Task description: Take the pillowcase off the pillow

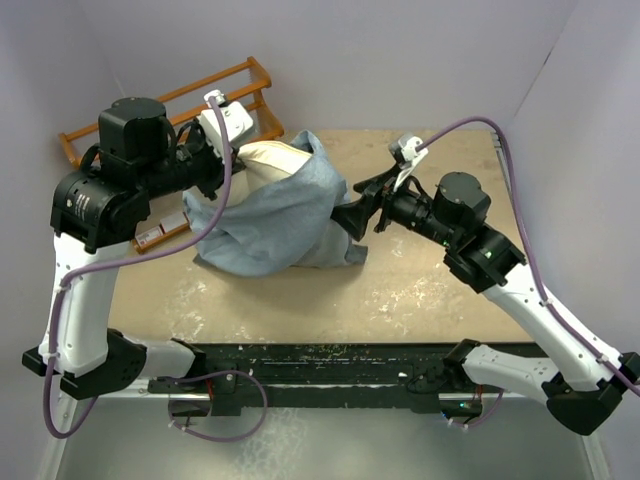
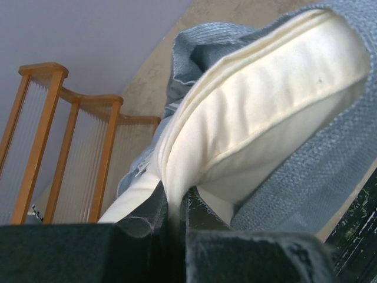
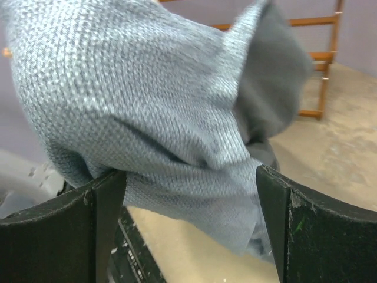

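Observation:
The cream pillow (image 1: 268, 158) hangs from my left gripper above the back left of the table, one end sticking out of the blue-grey pillowcase (image 1: 275, 220), which is bunched round its lower part. My left gripper (image 1: 226, 152) is shut on a fold of the pillow's cream edge (image 2: 172, 194); the pillow (image 2: 259, 112) and pillowcase (image 2: 318, 177) rise in front of it. My right gripper (image 1: 352, 214) is open at the pillowcase's right side. In the right wrist view its fingers (image 3: 106, 218) stand wide apart with pillowcase fabric (image 3: 153, 106) hanging between them.
A wooden rack (image 1: 170, 100) stands against the back left wall behind the pillow; it also shows in the left wrist view (image 2: 59, 147) and the right wrist view (image 3: 321, 65). Bare tan tabletop (image 1: 420, 290) lies to the right and front.

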